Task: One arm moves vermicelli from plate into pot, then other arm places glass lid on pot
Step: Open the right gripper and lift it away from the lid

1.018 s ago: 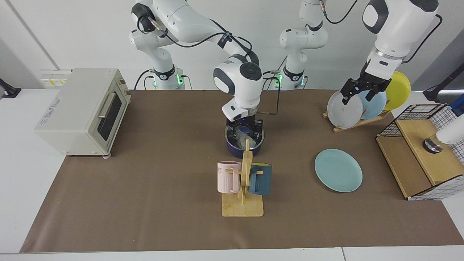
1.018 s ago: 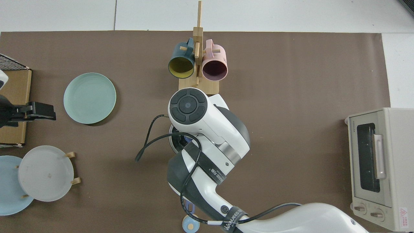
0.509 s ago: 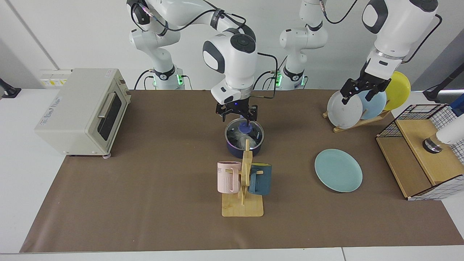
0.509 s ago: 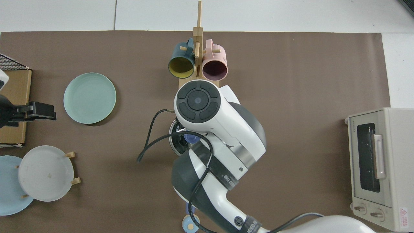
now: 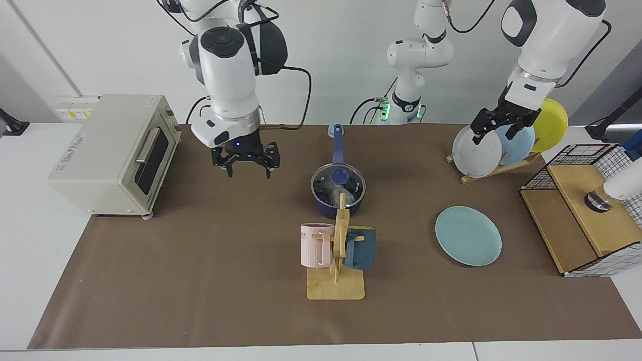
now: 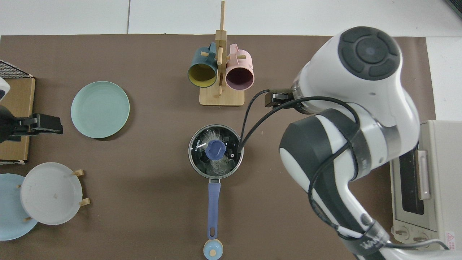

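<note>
The navy pot [image 5: 338, 199] [image 6: 216, 151] stands mid-table, its blue handle [image 5: 337, 145] pointing at the arm bases. The glass lid [image 5: 321, 183] [image 6: 231, 144] rests on it, blue knob [image 5: 339, 175] up. Through the glass I see white vermicelli [image 5: 328, 191] [image 6: 208, 136] inside the pot. The teal plate [image 5: 468, 235] [image 6: 100, 109] lies bare. My right gripper [image 5: 247, 169] hangs open and holds nothing, between pot and toaster; the top view hides it under its arm. My left gripper [image 5: 494, 134] [image 6: 39, 124] waits open by the plate rack.
A toaster oven [image 5: 115, 150] stands at the facing view's left. A wooden mug rack [image 5: 336, 286] with a pink mug [image 5: 316, 244] and a dark teal mug [image 5: 360, 247] stands in front of the pot. A plate rack [image 5: 496, 145] and a wire basket [image 5: 592, 205] are beyond the plate.
My right gripper let go of the lid's knob, rose, and swung away towards the toaster. The lid stays on the pot. The left arm has not moved.
</note>
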{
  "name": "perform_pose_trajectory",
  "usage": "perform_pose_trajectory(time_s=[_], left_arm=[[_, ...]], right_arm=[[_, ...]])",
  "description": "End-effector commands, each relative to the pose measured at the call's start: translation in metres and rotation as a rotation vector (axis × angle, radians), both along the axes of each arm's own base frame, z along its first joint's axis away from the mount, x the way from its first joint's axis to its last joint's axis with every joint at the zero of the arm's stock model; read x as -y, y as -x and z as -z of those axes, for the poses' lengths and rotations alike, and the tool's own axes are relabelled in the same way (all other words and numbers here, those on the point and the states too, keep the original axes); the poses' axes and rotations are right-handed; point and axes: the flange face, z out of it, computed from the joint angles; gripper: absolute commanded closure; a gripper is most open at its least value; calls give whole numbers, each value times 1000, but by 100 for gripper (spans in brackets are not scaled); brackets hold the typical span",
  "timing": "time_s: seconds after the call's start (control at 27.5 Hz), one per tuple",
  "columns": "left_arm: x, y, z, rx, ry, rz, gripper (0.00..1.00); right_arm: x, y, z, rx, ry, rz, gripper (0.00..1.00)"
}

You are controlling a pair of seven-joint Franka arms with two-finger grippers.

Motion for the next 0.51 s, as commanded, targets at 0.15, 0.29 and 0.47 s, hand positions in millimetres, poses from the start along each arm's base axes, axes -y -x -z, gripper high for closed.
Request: perform_pose_trajectory(time_s=[0.15, 0.29, 0.47], left_arm=[[1, 2, -4, -6, -11, 0, 0], [2, 2, -4, -6, -13, 2, 0], [2, 2, -5, -4, -13, 2, 0]], right_arm=[[97, 16, -33, -27, -7, -78, 0], [139, 31, -52, -52, -10, -90, 0], [171, 47, -67, -45, -48, -107, 0]])
